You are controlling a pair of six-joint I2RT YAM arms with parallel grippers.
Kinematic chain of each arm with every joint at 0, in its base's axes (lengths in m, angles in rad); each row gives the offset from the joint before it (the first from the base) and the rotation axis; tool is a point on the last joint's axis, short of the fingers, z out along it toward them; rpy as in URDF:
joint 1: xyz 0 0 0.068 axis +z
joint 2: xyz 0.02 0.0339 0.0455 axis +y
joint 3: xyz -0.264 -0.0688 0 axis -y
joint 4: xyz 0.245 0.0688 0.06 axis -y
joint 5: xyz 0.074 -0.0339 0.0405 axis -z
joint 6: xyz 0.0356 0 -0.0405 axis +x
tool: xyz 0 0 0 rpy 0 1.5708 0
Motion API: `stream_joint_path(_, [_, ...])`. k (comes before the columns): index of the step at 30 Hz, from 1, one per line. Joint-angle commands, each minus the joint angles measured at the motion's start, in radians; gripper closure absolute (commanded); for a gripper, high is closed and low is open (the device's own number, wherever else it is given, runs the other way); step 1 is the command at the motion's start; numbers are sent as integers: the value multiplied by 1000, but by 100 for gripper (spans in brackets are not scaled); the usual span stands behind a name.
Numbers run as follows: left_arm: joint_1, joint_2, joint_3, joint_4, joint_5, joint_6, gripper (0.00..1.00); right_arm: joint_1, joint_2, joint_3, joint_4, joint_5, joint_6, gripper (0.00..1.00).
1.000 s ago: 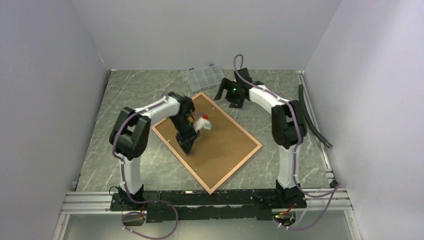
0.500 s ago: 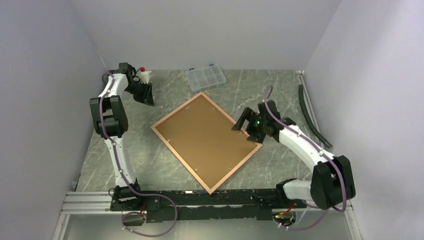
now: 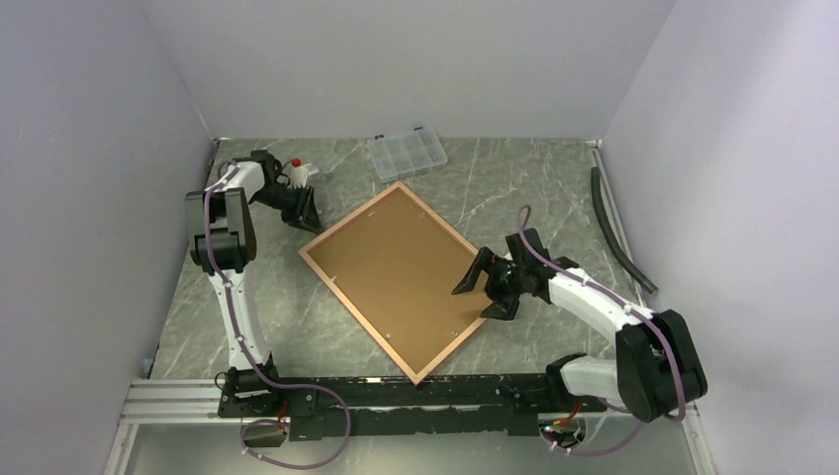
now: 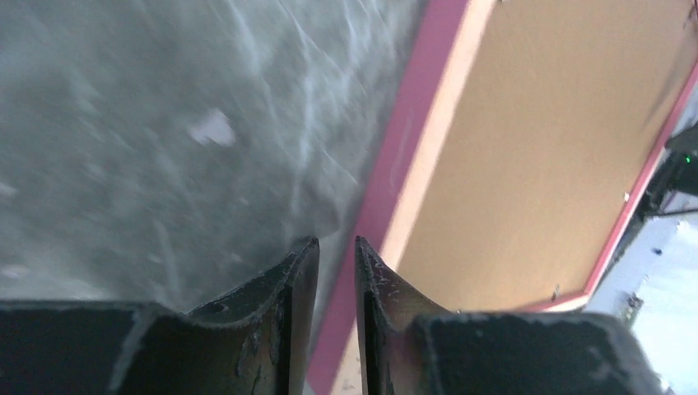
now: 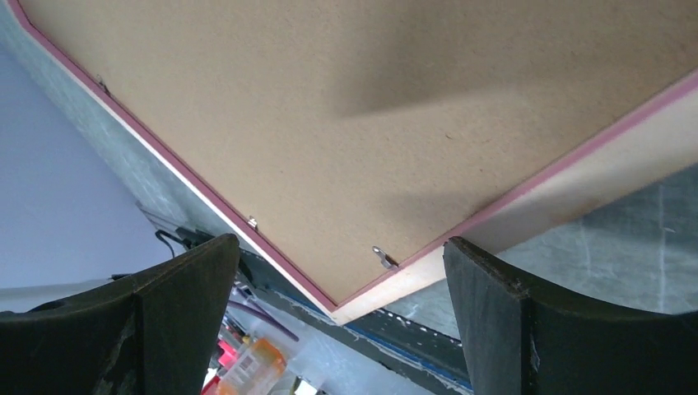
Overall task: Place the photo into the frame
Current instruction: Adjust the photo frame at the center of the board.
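The right gripper (image 3: 482, 294) has its jaws spread wide and grasps nothing. It hangs low a little right of the table's middle, over the right corner of the large rectangular picture frame with a thin pink border and tan wood-coloured back edges (image 5: 576, 185). That frame lies face down and skewed in the middle of the marbled grey-green table (image 3: 534, 188), one corner pointing at the near edge. Filling it is a plain brown backing board (image 3: 406, 272), with small metal tabs (image 5: 383, 257) along the inner rim. The board covers whatever lies under it, so the photo cannot be made out in any view. Farther back, toward the far left corner of the table, the left gripper (image 4: 336, 245) sits just beside the frame's left corner. Its dark fingers are drawn in to a narrow slit with nothing between them. Its wrist view is blurred, and whether the tips touch the table cannot be told. A black hose (image 3: 618, 233) lies along the right edge. At the far edge stands a small clear plastic compartment box (image 3: 406, 153), its lid down and its contents too small to tell.
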Motion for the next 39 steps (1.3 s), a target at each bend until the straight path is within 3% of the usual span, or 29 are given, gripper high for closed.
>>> stream_joint_path(1, [-13, -84, -146, -36, -49, 111, 70, -12, 85, 49, 38, 40, -45, 0])
stream_joint_path(6, [-21, -206, -323, -22, -86, 183, 71, -90, 134, 89, 25, 47, -104, 0])
stream_joint_path(10, [-17, -259, -399, 8, -152, 186, 72, -112, 51, 124, -34, 35, -123, 0])
stream_joint_path(15, [1, -254, -374, 28, -171, 161, 72, -113, -68, 149, -184, 50, -152, 0])
stream_joint_path(20, [1, -245, -296, 12, -104, 129, 71, -113, -108, 48, -269, 90, -138, 0])
stream_joint_path(30, [-19, -120, -132, -12, 47, 36, 60, -113, -84, -34, -186, 102, -99, 0])
stream_joint_path(39, [-41, -128, -238, -83, 106, 154, 71, -203, 124, 99, -35, 59, -144, 0])
